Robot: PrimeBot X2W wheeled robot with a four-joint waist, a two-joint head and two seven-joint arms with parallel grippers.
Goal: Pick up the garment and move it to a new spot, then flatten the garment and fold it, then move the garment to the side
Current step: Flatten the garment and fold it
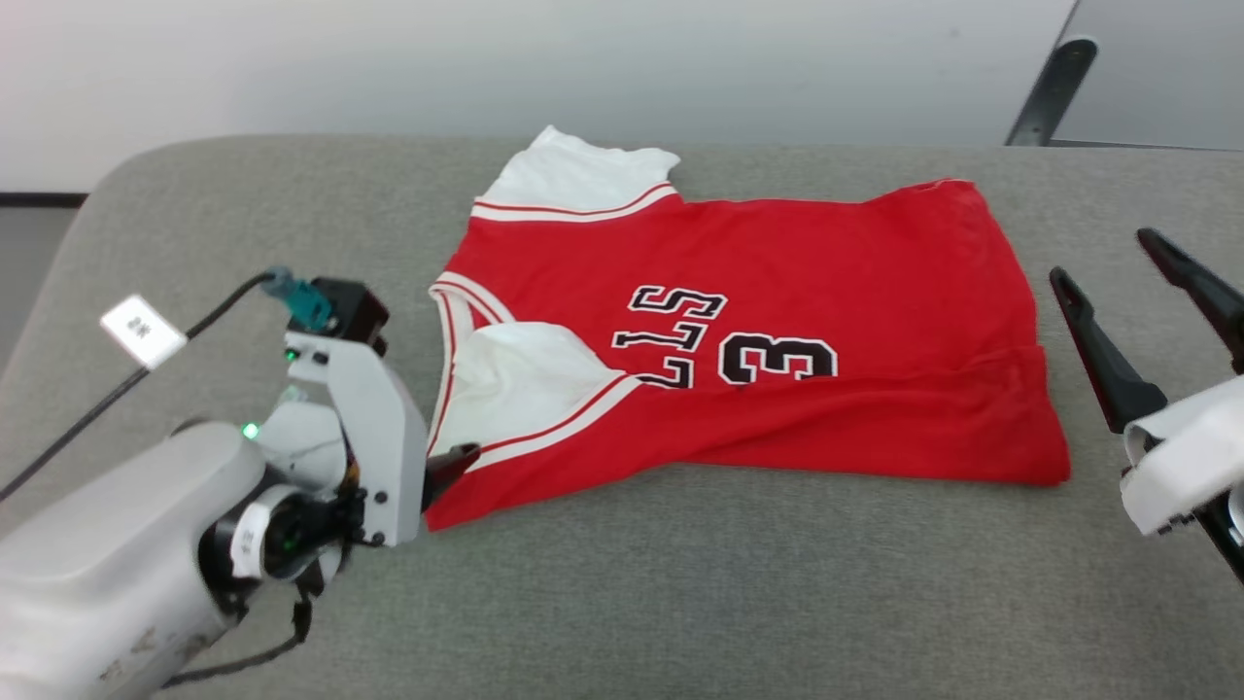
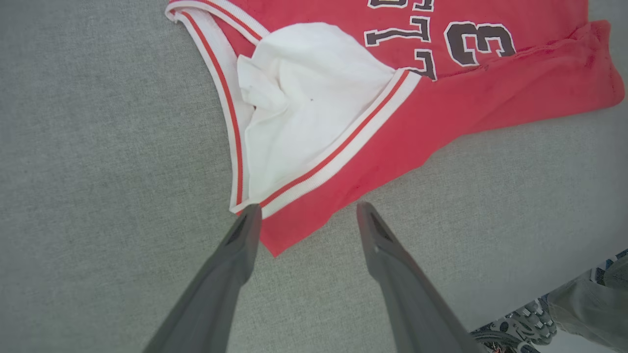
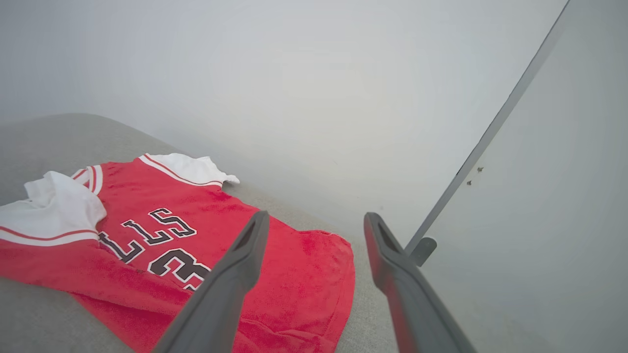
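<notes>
Left fingers (image 2: 230,274) apart, garment (image 2: 490,98) corner between them

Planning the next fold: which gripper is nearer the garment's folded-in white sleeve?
Left. The left gripper is at the garment corner beside that sleeve; the right gripper sits beyond the hem end.
</notes>
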